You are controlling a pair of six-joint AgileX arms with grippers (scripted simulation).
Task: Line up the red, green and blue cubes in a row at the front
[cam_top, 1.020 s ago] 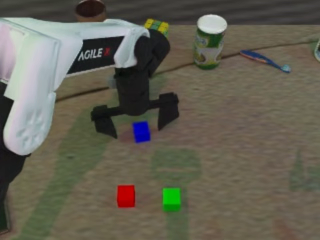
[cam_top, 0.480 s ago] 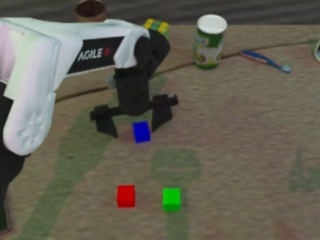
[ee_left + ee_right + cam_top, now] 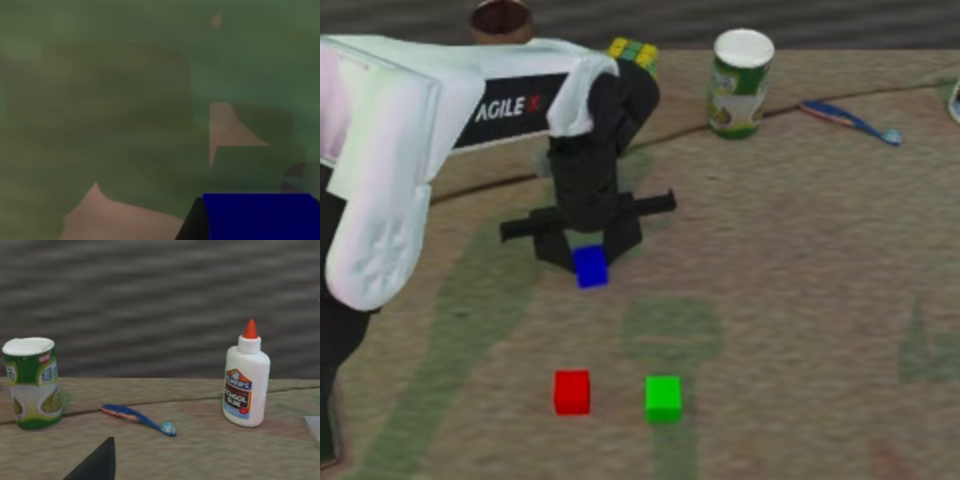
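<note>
The blue cube (image 3: 590, 267) sits mid-table with my left gripper (image 3: 589, 255) shut on it, a black finger pressed against each side. In the left wrist view the blue cube (image 3: 260, 216) fills the lower corner beside a dark finger (image 3: 194, 224). The red cube (image 3: 572, 391) and green cube (image 3: 663, 397) rest side by side near the front edge, a small gap between them. My right gripper (image 3: 100, 466) is outside the top view and shows only as a dark tip in the right wrist view, parked facing the back of the table.
A green can (image 3: 740, 83) and a blue toothbrush (image 3: 848, 120) lie at the back right, with a white glue bottle (image 3: 245, 382) farther right. A multicoloured puzzle cube (image 3: 633, 51) and a brown cup (image 3: 501, 18) stand behind the left arm.
The left gripper's fingers have closed from wide open onto the blue cube, which shifted slightly left. The red and green cubes have not moved.
</note>
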